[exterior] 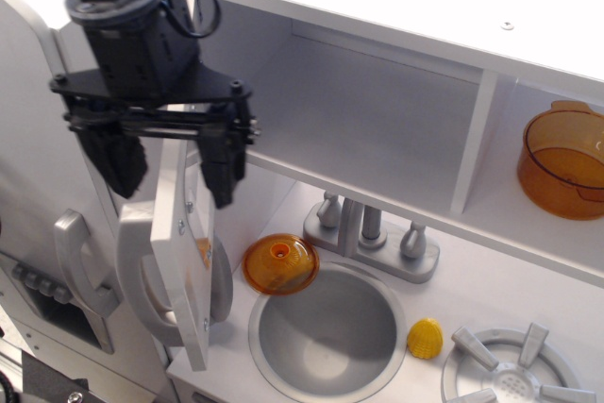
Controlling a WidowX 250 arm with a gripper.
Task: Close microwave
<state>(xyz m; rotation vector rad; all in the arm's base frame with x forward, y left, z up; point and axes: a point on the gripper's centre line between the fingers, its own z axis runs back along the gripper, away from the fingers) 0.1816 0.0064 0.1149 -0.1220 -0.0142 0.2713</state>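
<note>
The microwave (377, 125) is a white box compartment, and it stands open. Its door (182, 271) swings out to the left, seen edge-on, with the long silver handle (140, 276) on its outer face. My black gripper (170, 169) is open and low over the door's upper part. One finger (120, 162) is on the door's outer side and the other finger (223, 175) is on its inner side. The gripper body hides the top of the door. I cannot tell whether a finger touches the door.
An orange lid (280, 263) lies by the round sink (328, 332) below the door. A grey faucet (373, 238), a yellow piece (425, 338) and a burner (514, 370) sit on the counter. An orange pot (564, 159) stands in the right shelf. The tall cabinet door's curved handle (80, 266) is at left.
</note>
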